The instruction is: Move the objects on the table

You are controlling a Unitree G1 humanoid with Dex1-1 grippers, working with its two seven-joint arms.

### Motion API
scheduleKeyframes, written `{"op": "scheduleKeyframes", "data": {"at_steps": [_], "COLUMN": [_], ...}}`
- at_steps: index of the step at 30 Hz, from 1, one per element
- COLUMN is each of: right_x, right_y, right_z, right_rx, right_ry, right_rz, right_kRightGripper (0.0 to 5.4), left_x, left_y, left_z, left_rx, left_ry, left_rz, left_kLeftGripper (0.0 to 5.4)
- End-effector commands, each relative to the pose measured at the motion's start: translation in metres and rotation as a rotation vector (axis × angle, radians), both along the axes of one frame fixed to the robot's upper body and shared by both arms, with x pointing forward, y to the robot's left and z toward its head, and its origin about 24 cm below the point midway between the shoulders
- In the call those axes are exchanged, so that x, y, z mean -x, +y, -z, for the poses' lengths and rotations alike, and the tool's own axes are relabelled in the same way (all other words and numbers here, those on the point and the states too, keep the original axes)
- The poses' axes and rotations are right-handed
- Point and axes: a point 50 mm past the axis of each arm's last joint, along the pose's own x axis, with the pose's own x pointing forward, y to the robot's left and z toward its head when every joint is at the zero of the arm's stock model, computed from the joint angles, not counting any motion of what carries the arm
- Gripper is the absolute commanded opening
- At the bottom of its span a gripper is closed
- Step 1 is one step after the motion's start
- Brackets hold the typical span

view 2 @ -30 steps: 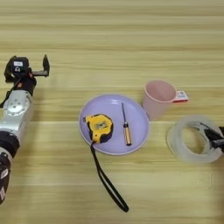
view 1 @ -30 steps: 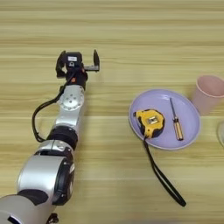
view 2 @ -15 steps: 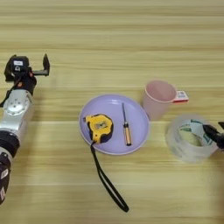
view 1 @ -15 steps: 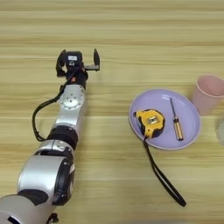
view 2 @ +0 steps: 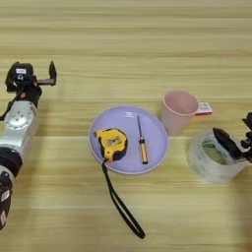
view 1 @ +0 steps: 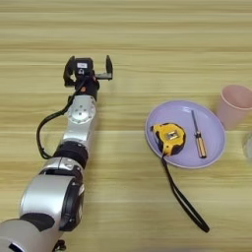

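Looking down on the light wooden table (view 2: 123, 29), we find the clear wide tape roll (view 2: 214, 155) at the right, just right of a pink plastic cup (view 2: 178, 110), with our right gripper (view 2: 235, 145) at its far right rim: one black finger is above the ring, and the fingers are opening, not pressing the wall. We judge the roll light, stiff and slick, best pinched through its wall. The round lavender plate (view 2: 152, 129) at centre carries the yellow-black gadget (view 2: 111, 143), its long black strap trailing near onto the wood, and the small orange-handled screwdriver (view 2: 141, 145). Our left gripper (view 1: 88, 71) rests far left, fingers spread wide, holding nothing.
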Motion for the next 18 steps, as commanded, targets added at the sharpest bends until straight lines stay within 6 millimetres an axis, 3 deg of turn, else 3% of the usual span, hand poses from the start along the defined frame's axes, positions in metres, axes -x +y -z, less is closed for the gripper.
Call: {"op": "scheduleKeyframes", "data": {"at_steps": [1, 7, 12, 18], "right_x": [0.007, 0.014, 0.019, 0.017], "right_y": [0.013, 0.034, 0.058, 0.073], "right_z": [0.003, 0.003, 0.005, 0.007], "right_rx": [-0.012, -0.018, -0.039, -0.058], "right_ry": [0.020, 0.021, 0.024, 0.031], "right_rz": [-0.054, -0.144, -0.248, -0.297], "right_kRightGripper": [4.70, 5.35, 5.35, 5.35], "left_x": [-0.001, -0.001, -0.001, -0.001], "left_y": [-0.003, -0.003, -0.003, -0.003], "left_z": [-0.001, -0.001, -0.001, -0.001], "left_rx": [-0.016, -0.016, -0.015, -0.015], "left_ry": [0.005, 0.005, 0.005, 0.004], "left_rz": [0.003, 0.002, 0.002, 0.002], "left_kLeftGripper": [5.40, 5.40, 5.40, 5.40]}}
